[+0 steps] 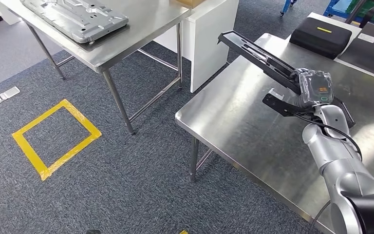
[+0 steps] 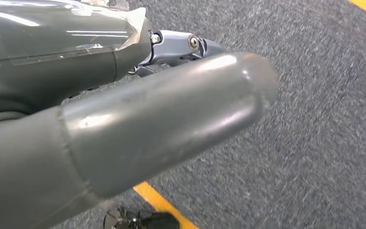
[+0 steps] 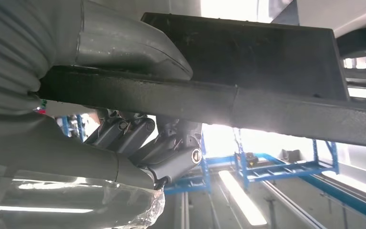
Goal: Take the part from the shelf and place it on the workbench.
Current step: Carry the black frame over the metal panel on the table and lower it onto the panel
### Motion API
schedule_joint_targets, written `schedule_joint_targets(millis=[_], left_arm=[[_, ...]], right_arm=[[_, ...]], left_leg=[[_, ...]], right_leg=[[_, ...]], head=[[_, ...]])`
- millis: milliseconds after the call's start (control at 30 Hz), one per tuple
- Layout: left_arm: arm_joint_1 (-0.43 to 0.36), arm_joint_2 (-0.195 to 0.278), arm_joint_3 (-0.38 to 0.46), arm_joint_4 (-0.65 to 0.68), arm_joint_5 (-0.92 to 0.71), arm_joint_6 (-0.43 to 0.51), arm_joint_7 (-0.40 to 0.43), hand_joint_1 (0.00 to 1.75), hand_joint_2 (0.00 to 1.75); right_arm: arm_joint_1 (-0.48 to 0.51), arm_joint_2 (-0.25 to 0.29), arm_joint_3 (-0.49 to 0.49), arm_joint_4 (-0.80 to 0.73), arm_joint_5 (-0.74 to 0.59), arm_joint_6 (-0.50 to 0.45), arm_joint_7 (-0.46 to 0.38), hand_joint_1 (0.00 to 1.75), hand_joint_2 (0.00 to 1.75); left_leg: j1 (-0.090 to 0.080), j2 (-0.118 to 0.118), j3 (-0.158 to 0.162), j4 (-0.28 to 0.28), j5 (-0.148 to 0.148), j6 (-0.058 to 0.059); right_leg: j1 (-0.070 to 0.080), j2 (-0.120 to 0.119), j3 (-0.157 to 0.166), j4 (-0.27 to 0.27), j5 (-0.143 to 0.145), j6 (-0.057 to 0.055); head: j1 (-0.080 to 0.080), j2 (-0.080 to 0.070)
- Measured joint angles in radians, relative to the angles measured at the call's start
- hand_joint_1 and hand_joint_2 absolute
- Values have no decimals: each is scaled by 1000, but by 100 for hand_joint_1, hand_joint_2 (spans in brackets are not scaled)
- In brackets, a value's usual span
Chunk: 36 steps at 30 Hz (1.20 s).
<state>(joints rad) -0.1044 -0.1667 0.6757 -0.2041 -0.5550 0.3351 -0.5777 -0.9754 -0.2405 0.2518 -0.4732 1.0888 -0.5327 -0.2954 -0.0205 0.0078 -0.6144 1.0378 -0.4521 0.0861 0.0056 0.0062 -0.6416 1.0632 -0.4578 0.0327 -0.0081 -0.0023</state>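
From the head view, the right hand (image 1: 306, 92) gripped the long black metal bracket part (image 1: 263, 57) by one end, above the bare steel workbench (image 1: 233, 126); its far end could tip and strike first. At the right wrist, thumb and fingers (image 3: 138, 138) clamped the bar; a slip was possible. At the left wrist, the left hand (image 2: 124, 129) hung over carpet, its state unclear.

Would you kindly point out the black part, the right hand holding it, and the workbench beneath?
black part (image 1: 253, 50), head view, on its long upper bar.
right hand (image 1: 313, 89), head view, on the hand's back.
workbench (image 1: 233, 126), head view, on bare steel top.
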Motion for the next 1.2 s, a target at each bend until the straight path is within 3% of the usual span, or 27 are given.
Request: schedule_joint_targets(millis=[100, 167, 200, 267, 300, 367, 433, 500, 633, 833, 967, 1033, 1133, 1200], left_arm=[[-1, -1, 0, 0, 0, 1, -1, 0, 0], [1, -2, 1, 0, 0, 0, -1, 0, 0], [1, -3, 2, 0, 0, 1, -2, 0, 0], [1, -4, 4, 0, -1, 1, -7, 0, 0], [0, -4, 4, 0, -1, 2, -10, 0, 0], [0, -4, 5, 0, -2, 2, -15, 0, 0], [0, -4, 6, 0, -2, 2, -20, 0, 0], [0, -4, 7, 0, -2, 4, -22, 0, 0], [0, -4, 8, 0, -2, 3, -24, 0, 0], [0, -5, 9, 0, -3, 4, -24, 0, 0], [0, -6, 9, 0, -3, 4, -22, 0, 0], [0, -6, 9, 0, -3, 4, -22, 0, 0], [0, -7, 9, 0, -3, 4, -22, 0, 0], [-1, -9, 9, 0, -3, 4, -22, 0, 0]], right_arm=[[-3, -3, 1, 1, 5, 0, 4, 173, 175], [1, -3, 2, 3, 7, 0, 8, 173, 175], [4, -3, 3, 3, 8, 0, 9, 173, 175], [4, -3, 3, 4, 9, 0, 10, 173, 175], [2, -3, 4, 4, 9, 1, 10, 173, 175], [0, -2, 4, 4, 8, 2, 10, 173, 175], [0, 0, 4, 5, 2, 5, 11, 173, 175], [1, 3, 3, 5, -5, 10, 10, 173, 175], [-1, 6, 3, 5, -8, 11, 8, 173, 175], [-1, 11, 3, 5, -10, 11, 5, 173, 175], [-1, 14, 2, 5, -11, 10, 5, 173, 175], [-2, 16, 2, 4, -11, 10, 5, 173, 175], [-3, 16, 1, 3, -10, 9, 5, 173, 175], [-6, 15, 1, 2, -10, 9, 5, 173, 175]], left_leg=[[6, 1, 1, -16, 14, 3], [7, 1, -2, -16, 15, 2], [9, 1, -2, -15, 15, 1], [12, 1, -3, -11, 13, -5], [12, 1, -5, -7, 12, -11], [8, 0, -12, -1, 10, -19], [5, -1, -17, 0, 12, -11], [6, -1, -17, -1, 15, -4], [10, -2, -16, -7, 20, -12], [14, -2, -16, -8, 21, -33], [11, -2, -16, -8, 21, -36], [6, -4, -17, -7, 20, -31], [12, -1, 2, -43, 38, -14], [20, 5, 13, -63, 48, -10]], right_leg=[[-7, -2, -65, 151, -75, 2], [-15, -3, -96, 232, -100, 14], [-20, -3, -88, 223, -92, 24], [-31, -7, -19, 91, -44, 47], [-32, -8, 17, 25, -23, 51], [-31, -7, 50, -42, -6, 41], [-30, -4, 49, -44, -2, 29], [-29, -3, 49, -44, -1, 27], [-24, -3, 48, -44, 0, 24], [-19, -4, 46, -44, 0, 17], [-18, -4, 46, -44, 0, 17], [-26, -5, 49, -50, 3, 21], [-24, -6, 47, -48, -1, 26], [-24, -6, 5, 38, -43, 21]], head=[[3, 0], [3, 0], [3, 0], [4, 0], [3, 0], [2, 0], [-1, 0], [-2, 0], [-2, 0], [-1, 0], [-1, 0], [-2, 0], [-2, 0], [0, 0]])
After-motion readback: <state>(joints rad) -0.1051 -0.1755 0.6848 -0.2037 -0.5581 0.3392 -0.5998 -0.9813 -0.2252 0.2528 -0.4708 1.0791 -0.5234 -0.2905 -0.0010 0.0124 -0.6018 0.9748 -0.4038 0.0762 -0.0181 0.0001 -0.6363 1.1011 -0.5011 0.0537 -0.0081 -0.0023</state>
